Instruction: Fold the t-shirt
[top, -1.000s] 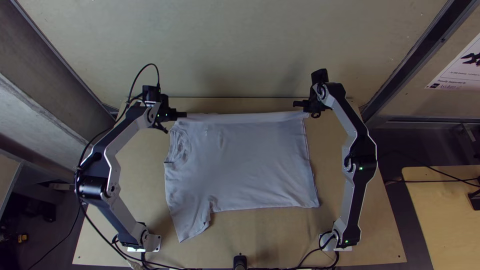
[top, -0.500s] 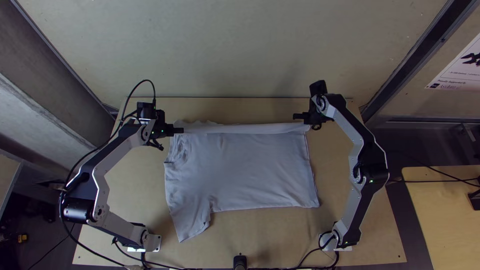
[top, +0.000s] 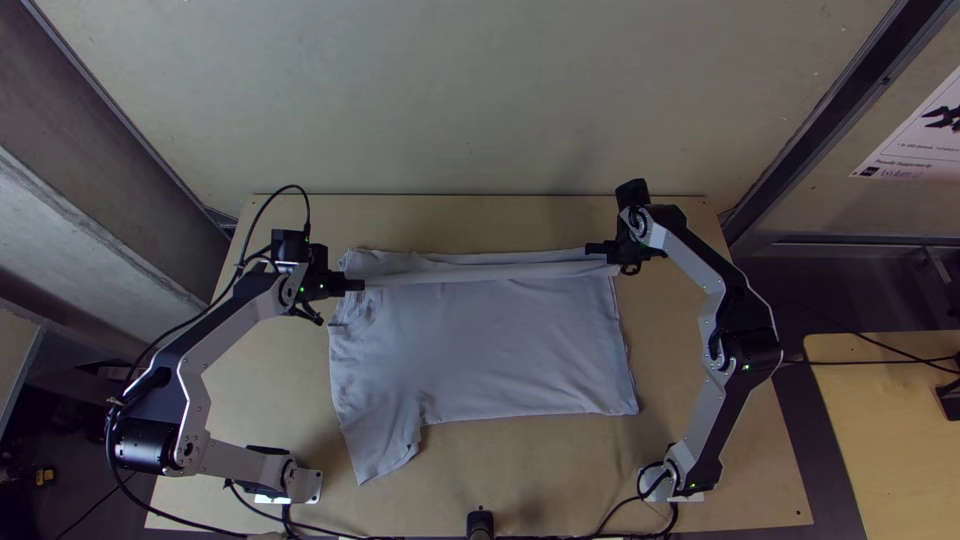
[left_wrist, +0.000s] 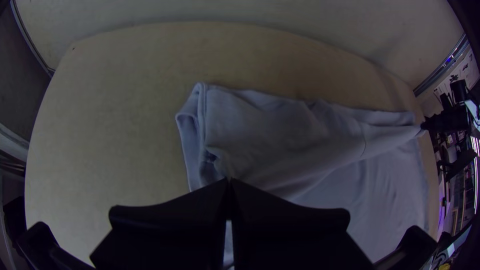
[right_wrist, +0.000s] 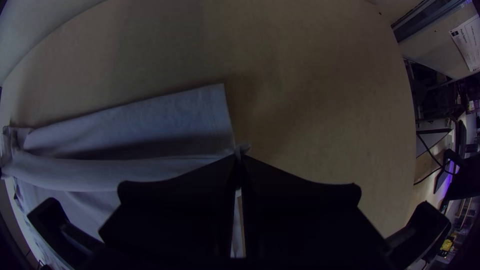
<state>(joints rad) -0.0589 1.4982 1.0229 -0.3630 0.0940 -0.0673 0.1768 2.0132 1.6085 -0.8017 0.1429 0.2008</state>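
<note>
Holding the band: the raised band (top: 480, 273) of the t-shirt (top: 500, 345) was clamped at both ends, by the left gripper (top: 362, 285) at the collar end and by the right gripper (right_wrist: 238, 156) at the hem end.
Jaws: both pairs were closed together on cloth, with a small tuft pinched at the tips of the right pair.
T-shirt: it was laid on the middle of the worktop (top: 520, 470), its long axis set roughly from 9 to 3 o'clock in the top view, the held band nearly parallel to it.
Main relation: the broad flat part was placed at 6 o'clock from the band, so a carry towards 6 o'clock, level at both ends, seemed to be called for to bring the band over that flat part.
Collar: the collar (top: 362, 312) was sited just beside the left jaws, at about 6 o'clock from them.
Hem: the hem (top: 622, 350) was sited nearer the right jaws, at about 5 o'clock from them.
Sleeve: the visible sleeve (top: 383, 455) was pointed towards 7 o'clock, not tucked in.
Far strip: a far strip (top: 450, 259) was seen doubled over at 12 o'clock from the band.
Hidden: the collar was partly covered by the band; the other sleeve could not be told apart within the folds; the depth of each grip was masked by the jaws.
</note>
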